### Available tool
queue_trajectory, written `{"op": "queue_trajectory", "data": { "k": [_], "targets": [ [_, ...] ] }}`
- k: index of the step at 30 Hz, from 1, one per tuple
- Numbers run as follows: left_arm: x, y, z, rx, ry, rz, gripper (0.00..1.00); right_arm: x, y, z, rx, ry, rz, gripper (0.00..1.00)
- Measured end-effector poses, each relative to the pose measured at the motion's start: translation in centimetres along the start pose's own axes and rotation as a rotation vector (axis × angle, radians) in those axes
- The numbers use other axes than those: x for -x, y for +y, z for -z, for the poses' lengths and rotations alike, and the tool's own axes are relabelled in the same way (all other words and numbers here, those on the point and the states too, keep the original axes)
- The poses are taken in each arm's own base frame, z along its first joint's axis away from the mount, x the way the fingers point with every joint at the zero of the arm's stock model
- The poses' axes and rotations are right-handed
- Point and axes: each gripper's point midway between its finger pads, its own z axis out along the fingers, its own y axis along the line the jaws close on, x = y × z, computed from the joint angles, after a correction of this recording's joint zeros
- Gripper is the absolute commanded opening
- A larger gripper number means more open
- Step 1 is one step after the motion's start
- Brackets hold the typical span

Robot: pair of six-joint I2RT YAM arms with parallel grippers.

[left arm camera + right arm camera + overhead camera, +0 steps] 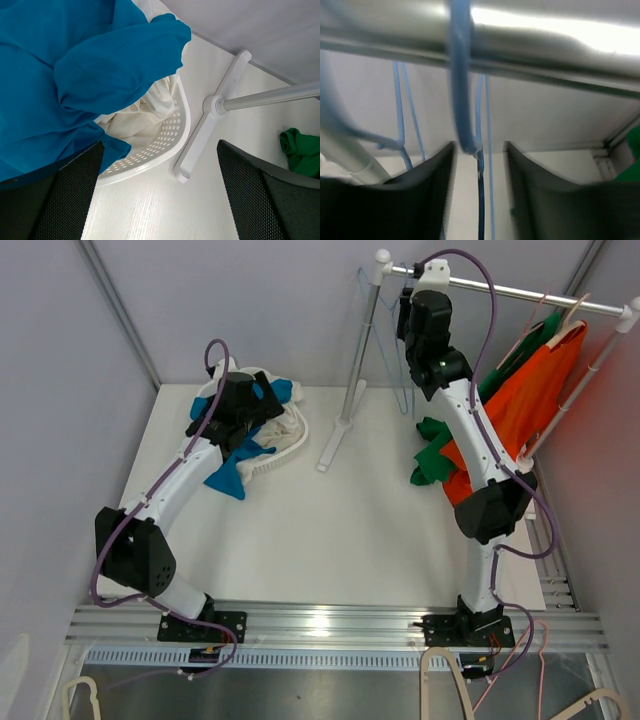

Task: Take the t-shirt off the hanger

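Cloth this thin should be light, limp and easy to snag, so you pinch a bunched fold near the collar, not a loose hem. The blue t-shirt [75, 75] lies draped over the white basket [170, 135], off the blue hanger [461, 75] on the rail [545, 45]. Your left gripper [160, 145] hangs wide apart beside it, and your right gripper [480, 147] stands narrowly parted around the hanger's neck, not clamping it.

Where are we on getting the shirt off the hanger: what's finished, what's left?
Looks done: the blue t-shirt lies bunched over the white basket, under the open left tool. In hand: the right tool is up at the rail, its fingers either side of the bare blue hanger, not clamped. Left: possibly the orange shirt, hanging at the rail's right end.
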Motion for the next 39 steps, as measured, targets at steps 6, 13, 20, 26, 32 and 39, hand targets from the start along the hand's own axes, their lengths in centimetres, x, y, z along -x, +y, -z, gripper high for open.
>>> {"op": "queue_trajectory", "data": {
  "k": [6,13,20,26,32,39],
  "targets": [
    [-0.2,-0.3,0.1,-0.012,0.008,-0.018,0.99,-3.6,-0.9,1.5,0.035,0.108,-0.003,0.98],
    [-1.3,-2.2,1.5,0.004,-0.025,-0.124,0.99,-0.5,-5.2,9.1,-0.012,0.118,-0.07,0.99],
    [0.1,-6.3,5.0,-0.06,-0.099,-0.198,1.0,5.6,-12.0,17.5,-0.155,-0.005,-0.161,0.84],
    [1.5,-7.4,8.3,-0.12,-0.155,-0.213,1.0,3.9,-17.9,16.3,-0.351,0.059,-0.188,0.66],
    [0.9,-9.8,10.4,-0.203,-0.167,-0.241,0.99,-1.1,-19.6,12.0,-0.411,0.207,-0.182,0.64],
    [-0.1,-9.9,10.1,-0.208,-0.16,-0.27,1.0,-1.5,-20.0,9.1,-0.432,0.216,-0.191,0.64]
  ]
}}
